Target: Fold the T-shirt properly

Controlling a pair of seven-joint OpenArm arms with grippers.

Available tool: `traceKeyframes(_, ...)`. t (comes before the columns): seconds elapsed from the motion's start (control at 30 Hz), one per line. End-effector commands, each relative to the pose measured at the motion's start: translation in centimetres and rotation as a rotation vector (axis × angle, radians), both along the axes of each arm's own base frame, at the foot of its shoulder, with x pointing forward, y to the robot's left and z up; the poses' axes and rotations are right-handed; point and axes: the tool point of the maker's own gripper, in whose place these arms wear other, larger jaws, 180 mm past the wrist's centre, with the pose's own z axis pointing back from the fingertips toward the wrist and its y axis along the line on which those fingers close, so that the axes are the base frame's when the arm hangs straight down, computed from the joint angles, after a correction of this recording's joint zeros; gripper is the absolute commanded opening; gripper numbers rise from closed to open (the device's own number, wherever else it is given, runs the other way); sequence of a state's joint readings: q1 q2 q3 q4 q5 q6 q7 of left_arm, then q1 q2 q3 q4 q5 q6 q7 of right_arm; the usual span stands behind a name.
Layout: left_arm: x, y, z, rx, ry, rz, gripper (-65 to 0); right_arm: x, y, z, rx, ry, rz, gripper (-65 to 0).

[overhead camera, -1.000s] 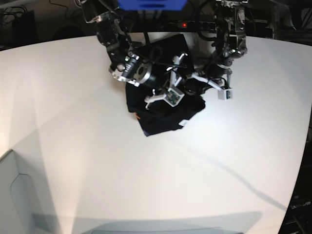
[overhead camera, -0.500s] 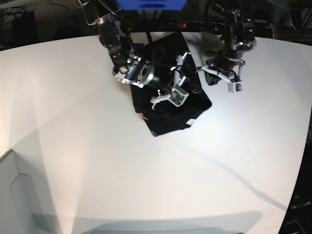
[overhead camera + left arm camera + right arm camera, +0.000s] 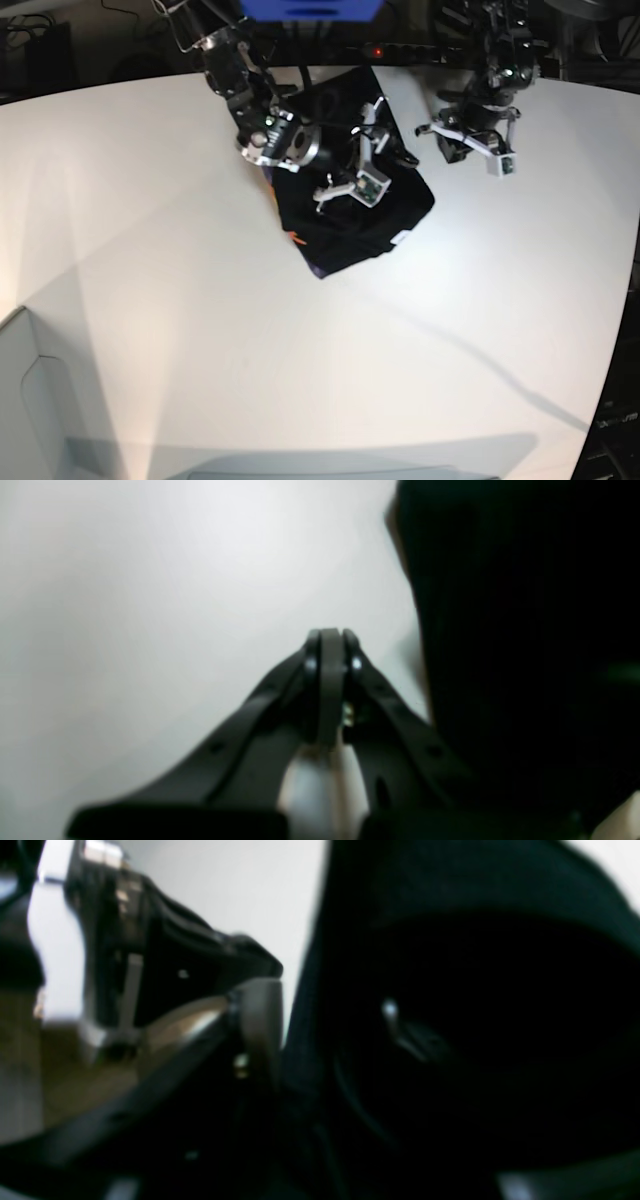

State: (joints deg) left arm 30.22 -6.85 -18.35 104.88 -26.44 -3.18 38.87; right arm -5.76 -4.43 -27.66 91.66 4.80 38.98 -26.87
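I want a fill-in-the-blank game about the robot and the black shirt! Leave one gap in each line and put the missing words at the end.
The shirt is coloured ____.
The little tag on it is ____.
The mark near the shirt's edge is ____.
The left claw is not open; it is ____.

Missing words: black; white; orange; shut.

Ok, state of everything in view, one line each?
T-shirt: on the table, bunched, partly folded, white tag and orange mark showing
Left gripper: shut, empty, beside the shirt
Right gripper: open, over the shirt
Table: shirt resting on it
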Motion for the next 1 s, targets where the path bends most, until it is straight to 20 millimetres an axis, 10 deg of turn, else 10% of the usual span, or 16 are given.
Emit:
traceKeyframes(0.0, 0.3, 0.7, 1.1, 0.02, -0.038, 0.005, -65.0, 0.3, 0.8, 3.1, 0.092, -0.056, 0.006, -31.7)
traceKeyframes(0.3, -0.8, 6.5, 3.9, 0.125, -0.08, 0.13, -65.0, 1.9, -4.1, 8.6, 0.126, -0.219, -0.128, -29.5)
traceKeyframes(0.6, -0.9, 7.4, 4.2, 0.139, -0.085, 0.15, -65.0, 5.9, -9.4, 8.9, 0.051, -0.286, -0.263, -29.1)
traceKeyframes(0.97, -1.0, 7.6, 4.2, 0.142, -0.084, 0.153, -65.0, 5.2, -9.8, 1.4, -0.047, -0.1, -0.235, -29.0)
